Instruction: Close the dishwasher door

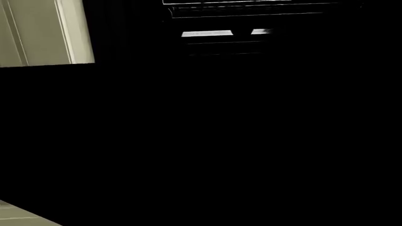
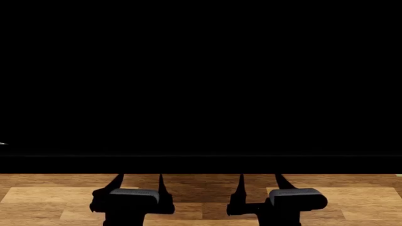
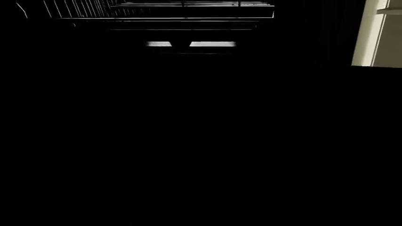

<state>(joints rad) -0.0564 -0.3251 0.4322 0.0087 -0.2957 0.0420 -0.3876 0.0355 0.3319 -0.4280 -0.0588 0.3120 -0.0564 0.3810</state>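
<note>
The dishwasher door (image 2: 201, 94) is a broad glossy black panel filling the upper three quarters of the head view, with its near edge just above the wooden floor. My left gripper (image 2: 140, 176) and right gripper (image 2: 259, 176) sit side by side below that edge. Both are open, with nothing between their fingers, and their tips reach up to the edge. Whether they touch it I cannot tell. Both wrist views are almost wholly black door surface (image 1: 201, 141) (image 3: 201, 141), with no fingers distinguishable. Thin wire rack lines (image 3: 157, 9) (image 1: 251, 9) show beyond the door.
Wooden plank floor (image 2: 201, 197) lies under the grippers. A pale green panelled cabinet door (image 1: 44, 30) flanks the dishwasher in the left wrist view, and another pale cabinet edge (image 3: 377, 33) appears in the right wrist view.
</note>
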